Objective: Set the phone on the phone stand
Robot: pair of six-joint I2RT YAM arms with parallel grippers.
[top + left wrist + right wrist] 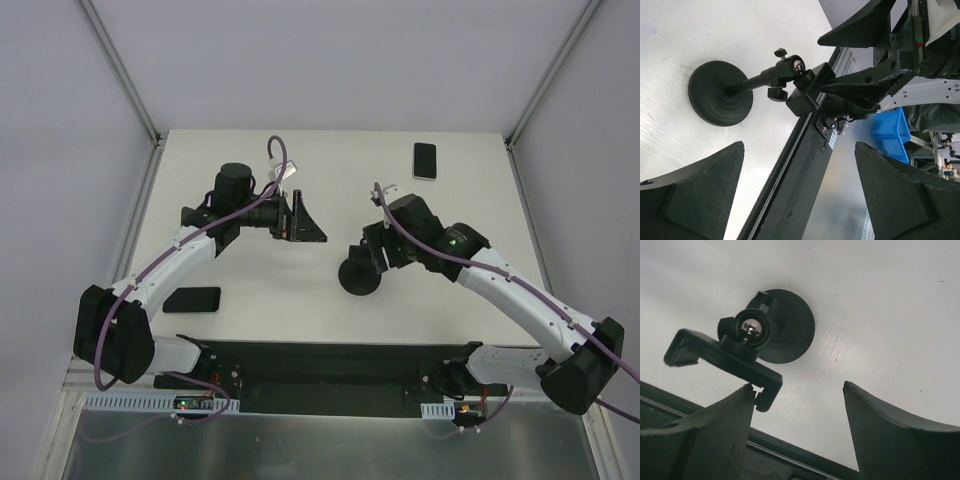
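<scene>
Both open and empty, the right gripper (372, 252) hangs just over the phone stand (358, 276) and the left gripper (306, 227) is near it, while one phone (425, 160) lies well beyond the right gripper, pointing lengthwise away, and a second phone (192, 299) lies crosswise behind the left one.

In the top view the phone stand (358, 276) sits on the table (330, 160) at centre frame, just below my right claw (368, 252). My left claw (312, 232) lies to its left, slightly higher. The upper phone (425, 160) lies upper right, well apart from the stand. The lower phone (192, 299) lies lower left, beside my left arm (165, 262).
</scene>
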